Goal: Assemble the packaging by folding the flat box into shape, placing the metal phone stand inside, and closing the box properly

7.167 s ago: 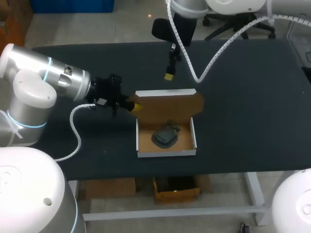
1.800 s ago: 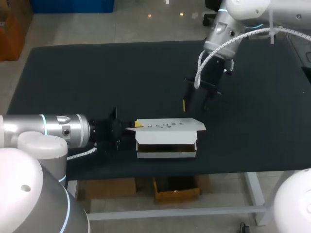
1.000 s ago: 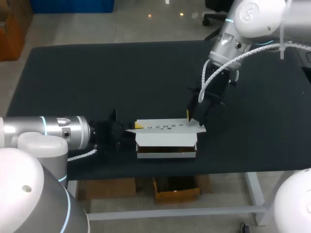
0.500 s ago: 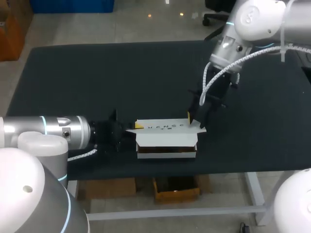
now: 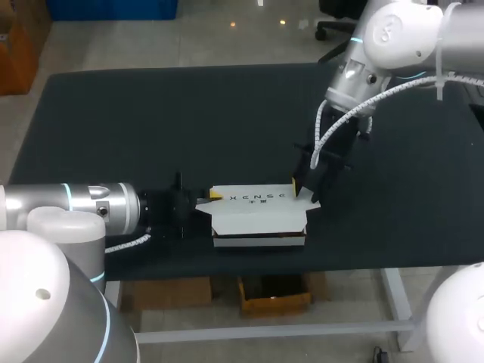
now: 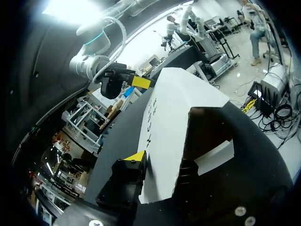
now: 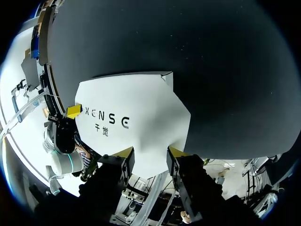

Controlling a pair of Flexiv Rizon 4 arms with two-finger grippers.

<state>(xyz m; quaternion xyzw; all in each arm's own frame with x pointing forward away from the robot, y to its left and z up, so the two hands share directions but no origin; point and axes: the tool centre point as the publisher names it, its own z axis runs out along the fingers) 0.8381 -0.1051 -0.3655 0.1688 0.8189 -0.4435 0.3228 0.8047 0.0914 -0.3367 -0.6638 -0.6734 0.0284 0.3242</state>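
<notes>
The lid (image 5: 257, 198) of the white cardboard box (image 5: 259, 221) on the black surface (image 5: 151, 113) is pinched at its left end by the left fingers (image 6: 136, 156), so its right end should be pressed down evenly by the parted, empty right fingers (image 7: 124, 151).

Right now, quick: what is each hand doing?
Left hand: closed on the end of the box lid.
Right hand: open, its tips at the lid's edge, holding nothing.
</notes>
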